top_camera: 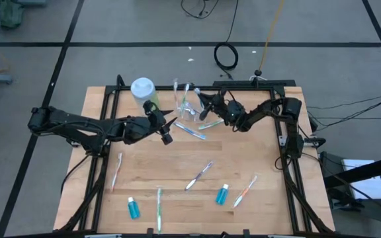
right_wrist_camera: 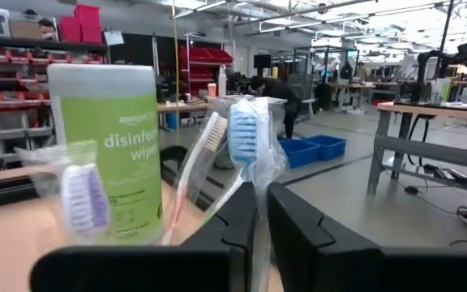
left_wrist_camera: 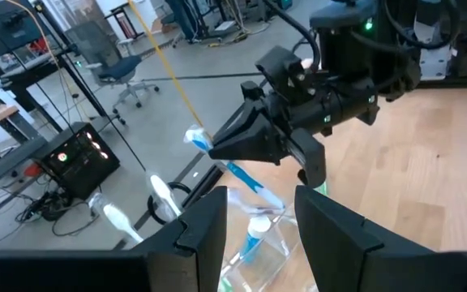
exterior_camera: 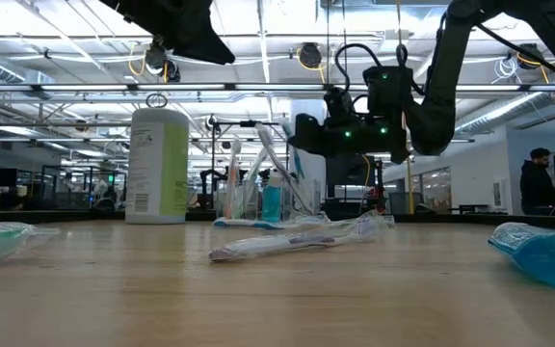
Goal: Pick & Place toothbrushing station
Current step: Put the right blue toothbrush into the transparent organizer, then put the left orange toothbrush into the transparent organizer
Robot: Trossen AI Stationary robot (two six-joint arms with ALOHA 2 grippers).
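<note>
The clear cup stands on the table at the far middle with a blue tube and several wrapped toothbrushes leaning in it. My right gripper reaches over the cup from the right, shut on a blue-headed toothbrush in a clear wrapper. My left gripper hovers open just left of the cup, raised above the table; the cup shows beyond the gap between its fingers. More toothbrushes and two blue tubes lie flat on the near half of the table. My right gripper pinches the wrapped toothbrush between its two fingers just below the head. The fingers come about level from the table's right and lie across the brush. The brush stands tilted with its head up, and its lower end reaches down into the cup.
A white and green wipes canister stands just left of the cup. Two toothbrushes lie beside the cup on its near side. Loose brushes and a tube are scattered toward the near edge.
</note>
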